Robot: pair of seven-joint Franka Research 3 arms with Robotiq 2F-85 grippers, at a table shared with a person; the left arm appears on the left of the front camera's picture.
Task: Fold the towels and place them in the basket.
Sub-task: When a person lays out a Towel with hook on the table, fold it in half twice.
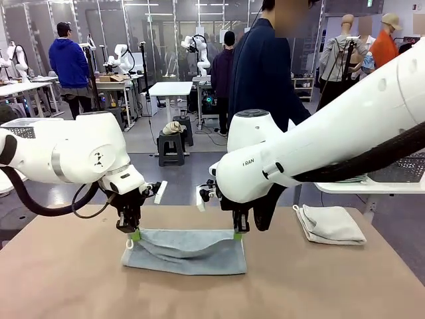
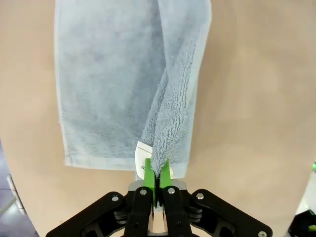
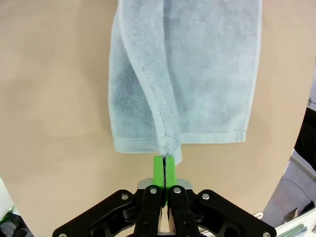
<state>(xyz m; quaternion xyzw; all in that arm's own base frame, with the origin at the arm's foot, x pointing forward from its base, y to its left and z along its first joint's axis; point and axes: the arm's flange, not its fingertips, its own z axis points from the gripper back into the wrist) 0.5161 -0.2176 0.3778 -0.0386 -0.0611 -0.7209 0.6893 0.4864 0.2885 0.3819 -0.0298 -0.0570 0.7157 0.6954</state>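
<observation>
A pale grey-blue towel (image 1: 186,251) lies on the brown table, its near edge lifted between the two arms. My left gripper (image 1: 135,234) is shut on the towel's left corner, where a small loop hangs. My right gripper (image 1: 238,234) is shut on the right corner. In the left wrist view the green pads (image 2: 157,178) pinch a raised fold of the towel (image 2: 123,84). The right wrist view shows my gripper (image 3: 163,168) clamped on the hem of the towel (image 3: 197,74). A folded cream-white towel (image 1: 330,224) rests at the table's right. The basket is on a white side table at right.
A person in dark clothing (image 1: 265,73) stands at the far side of the table (image 1: 66,279). A mesh basket (image 1: 402,169) sits on a white side table at right. Bare tabletop spreads in front of and to the left of the towel.
</observation>
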